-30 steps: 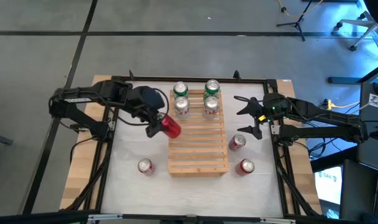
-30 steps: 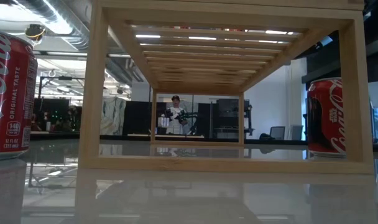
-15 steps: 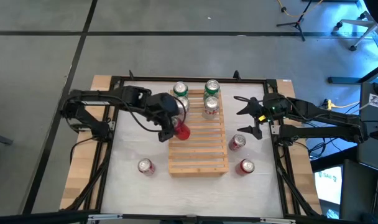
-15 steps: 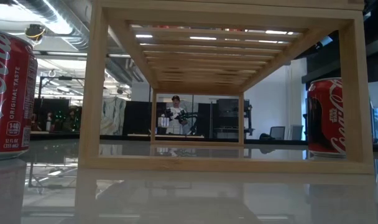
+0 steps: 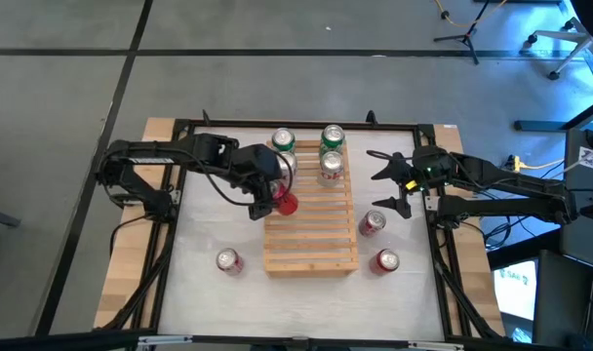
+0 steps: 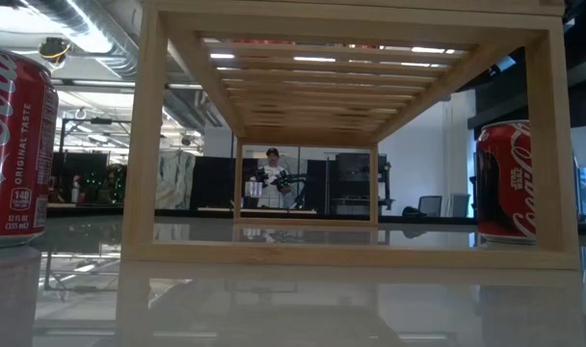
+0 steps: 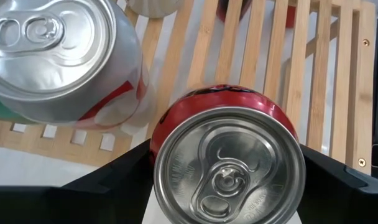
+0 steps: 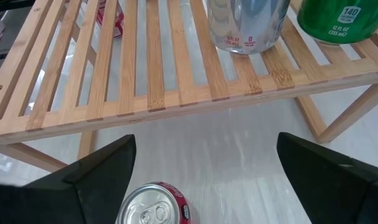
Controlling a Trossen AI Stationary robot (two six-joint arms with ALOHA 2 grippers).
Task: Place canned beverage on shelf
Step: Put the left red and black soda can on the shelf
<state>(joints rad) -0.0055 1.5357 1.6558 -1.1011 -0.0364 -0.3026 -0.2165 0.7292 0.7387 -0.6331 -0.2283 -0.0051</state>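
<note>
A red canned beverage (image 5: pixel 286 204) hangs over the left part of the shelf (image 5: pixel 316 229), a rack of pale wooden slats, with my left gripper (image 5: pixel 279 203) shut on it. The left wrist view shows the can's silver top (image 7: pixel 229 165) with a dark finger on each side. Whether its bottom touches the slats is hidden. Two green cans (image 5: pixel 283 140) and two silver ones (image 5: pixel 330 166) stand upright on the shelf's far end. My right gripper (image 5: pixel 394 185) waits open beyond the shelf's right edge, above a red can (image 8: pixel 153 211). My left gripper pinches the red can's side wall (image 7: pixel 158 144) just under the top rim, one finger (image 7: pixel 117 177) on each side. The fingers slant down from the table's left side. The can sits tilted, its top toward the wrist, over the slats.
Three more red cans stand on the white tabletop: one (image 5: pixel 229 260) left of the shelf's near end, two (image 5: pixel 373 223) (image 5: pixel 385 261) to its right. The low view looks through under the shelf (image 6: pixel 351 255), with a can on either side (image 6: pixel 13 145) (image 6: pixel 510 183).
My left gripper has carried the red can toward the table's right edge and down, from beside the shelf to over its left part. The wrist has rolled, bringing the can from nearly lying to more upright. In the last half second it has hardly moved.
</note>
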